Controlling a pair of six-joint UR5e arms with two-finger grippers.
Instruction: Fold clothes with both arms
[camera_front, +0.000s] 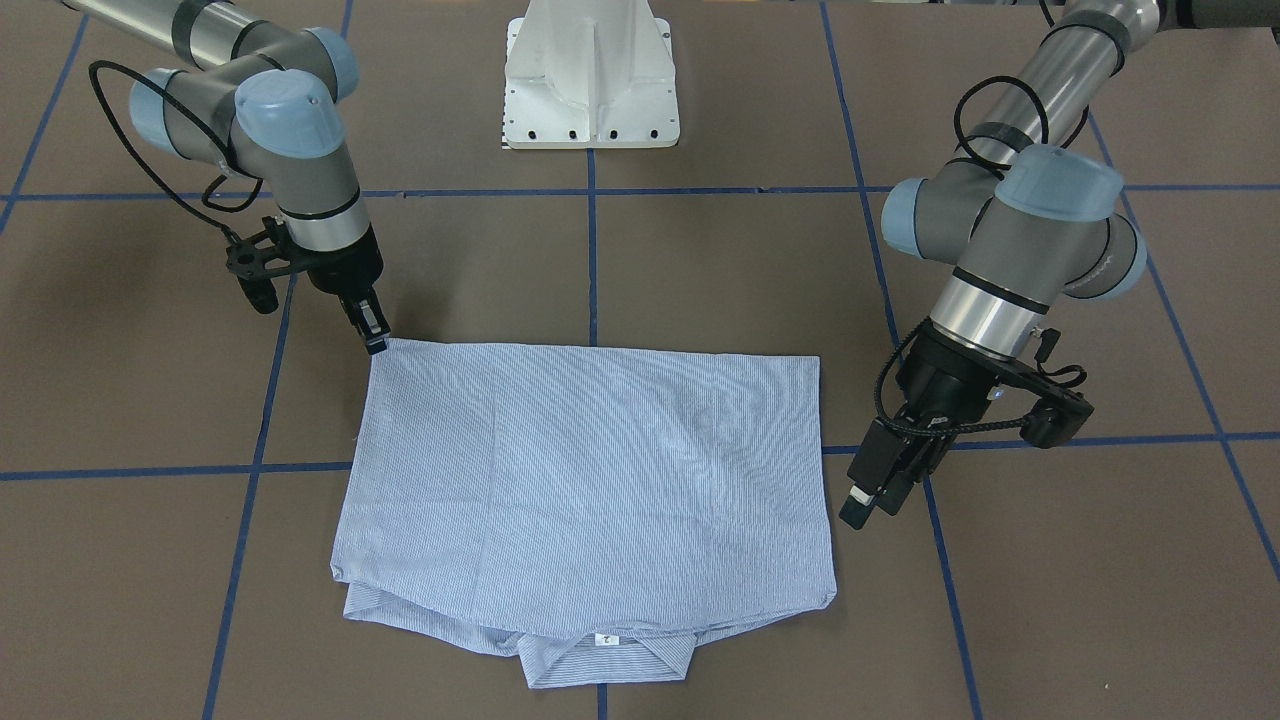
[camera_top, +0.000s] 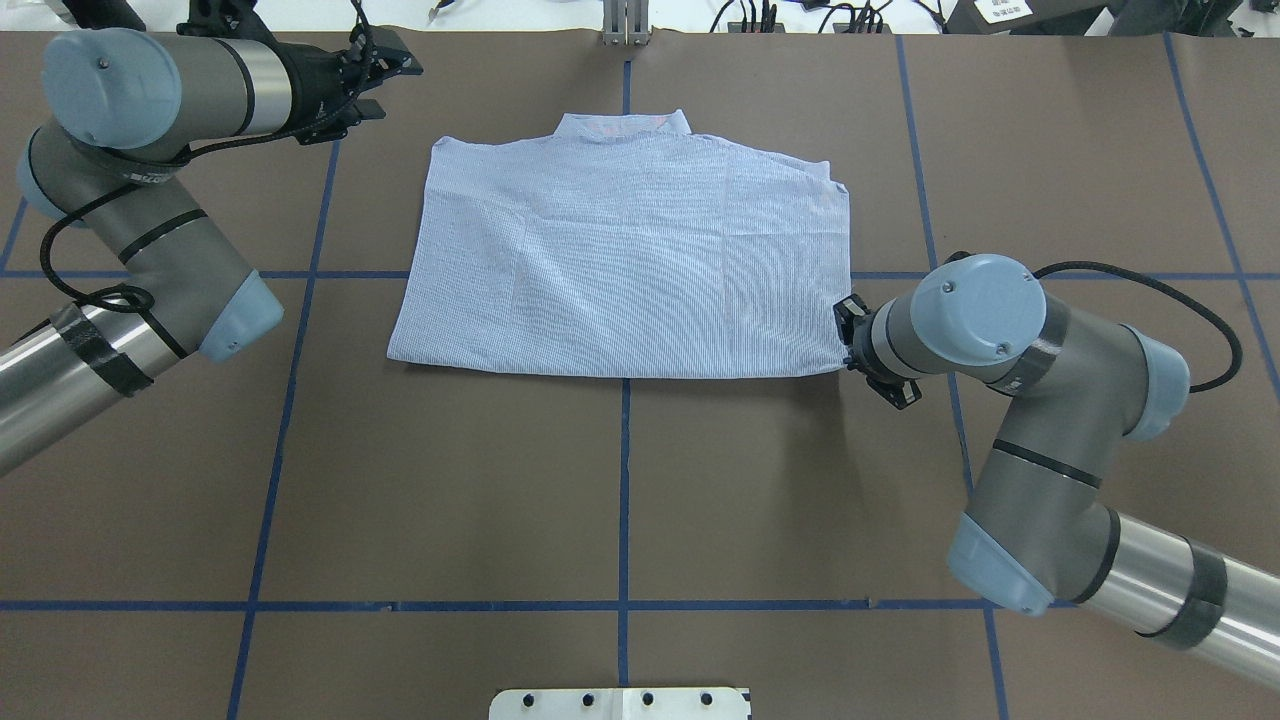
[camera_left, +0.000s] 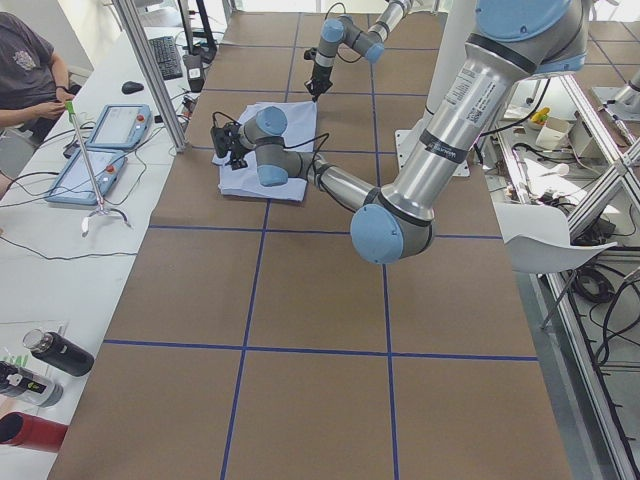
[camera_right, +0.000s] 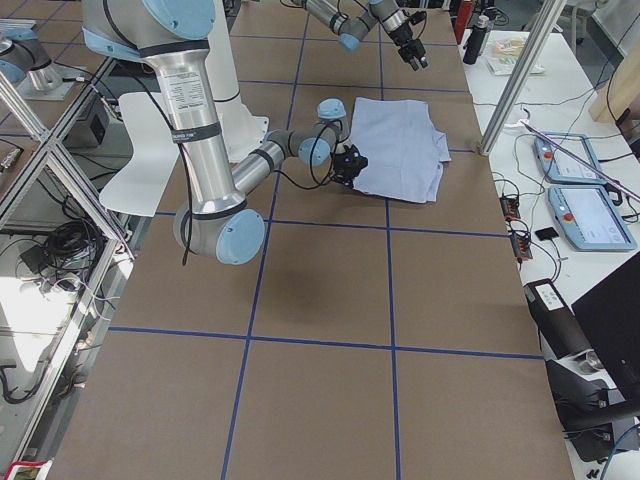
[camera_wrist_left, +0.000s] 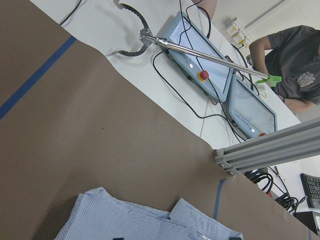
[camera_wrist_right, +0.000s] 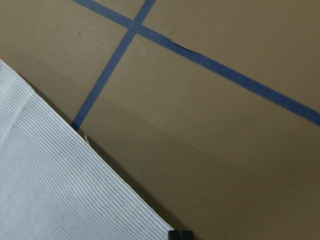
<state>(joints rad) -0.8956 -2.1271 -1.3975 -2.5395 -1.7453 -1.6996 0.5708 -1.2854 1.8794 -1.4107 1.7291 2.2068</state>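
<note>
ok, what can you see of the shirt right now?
The shirt is light blue-and-white fine-striped cloth, folded into a rough rectangle, lying flat on the brown table, sleeves out of sight. The collar and white neck label poke out at the far edge. The right gripper sits at one near corner; it grips the cloth.

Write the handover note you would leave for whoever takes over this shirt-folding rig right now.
Left gripper: open, empty, off the shirt, beside its collar end.
Right gripper: tip at the shirt's corner nearest the robot; it grips the cloth.
Shirt: flat on the table, a wide rectangle, no sleeve sticking out, collar pointing away from the robot.
Done: sleeves folded in.
Left: probably one more fold.
</note>
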